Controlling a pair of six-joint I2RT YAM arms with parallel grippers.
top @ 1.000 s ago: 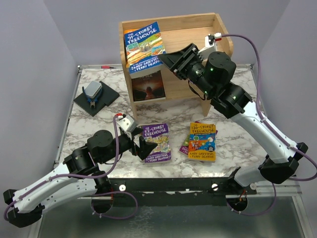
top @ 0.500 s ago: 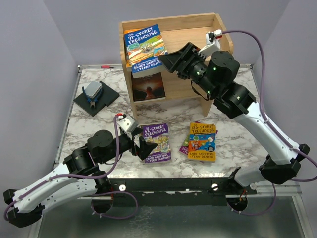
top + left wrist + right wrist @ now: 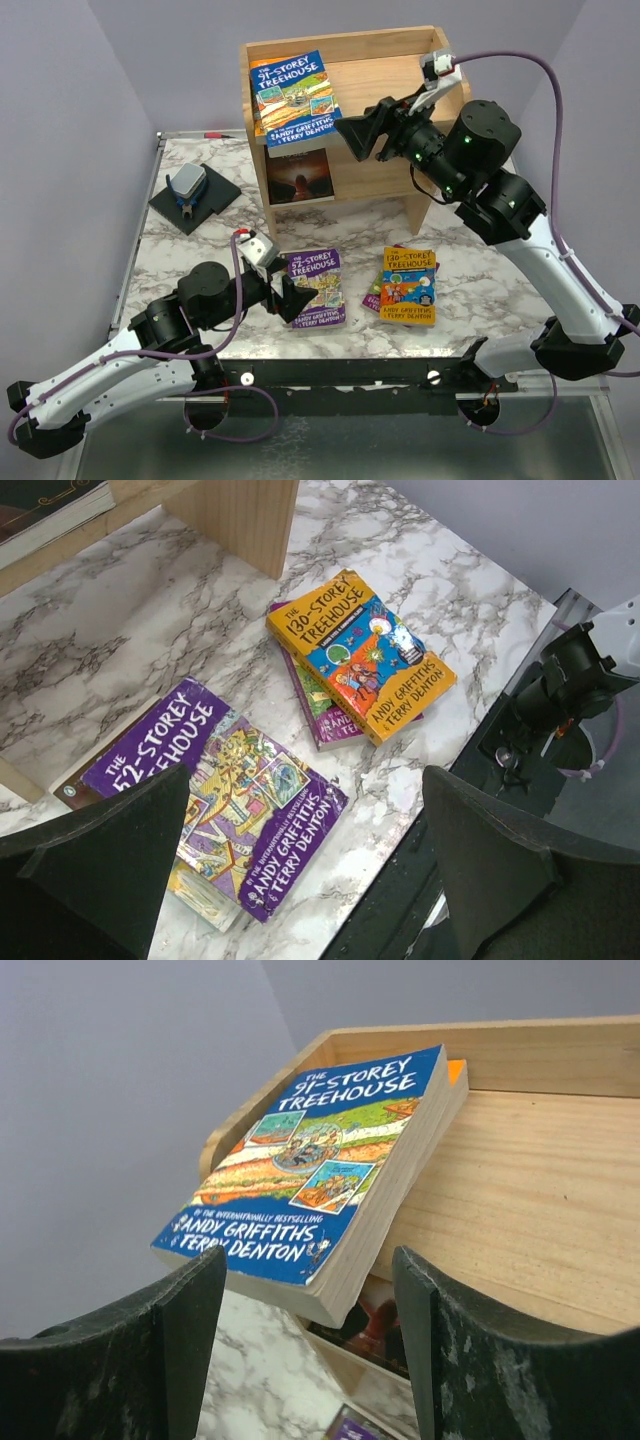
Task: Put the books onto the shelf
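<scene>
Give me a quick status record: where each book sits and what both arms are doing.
blue book: on the shelf top, near end jutting past the front edge
dark book: lower tier
purple book: on the table, stacked on another book
orange book: on the table, stacked on a second purple book
left gripper: jaws open, over the purple book, not gripping
right gripper: jaws open, beside the blue book, holding nothing
left to shelve: at least four books on the table

At least four Treehouse books [image 3: 293, 95], one dark book [image 3: 298, 172], one shelf [image 3: 350, 42].
</scene>
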